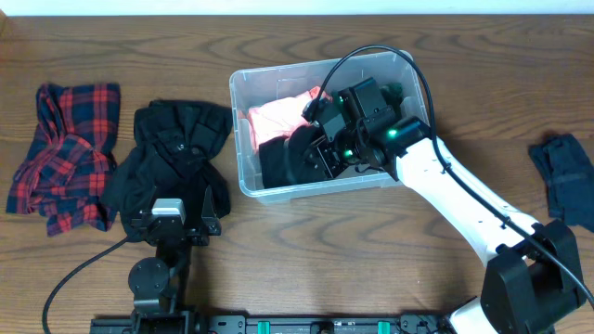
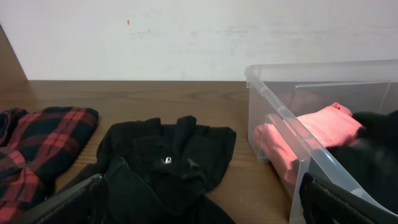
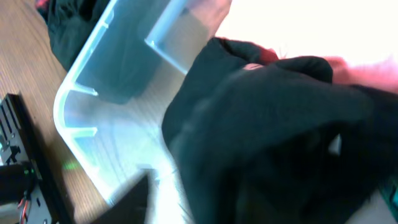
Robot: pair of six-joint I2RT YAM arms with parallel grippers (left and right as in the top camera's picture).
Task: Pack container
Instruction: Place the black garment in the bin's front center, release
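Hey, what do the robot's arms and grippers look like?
The right arm has white links, black joints, green lights near the black right gripper and a looping black cable. The left arm is black, with a grey block behind the left gripper.

right arm (image 1: 457, 192): white link, black joints, green lights, black cable | left arm (image 1: 156, 275): black

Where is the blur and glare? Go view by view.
Overhead: sharp, evenly lit. Left wrist: sharp, soft light, the container wall slightly hazy. Right wrist: motion-blurred, blown out white at top right beyond the black garment.
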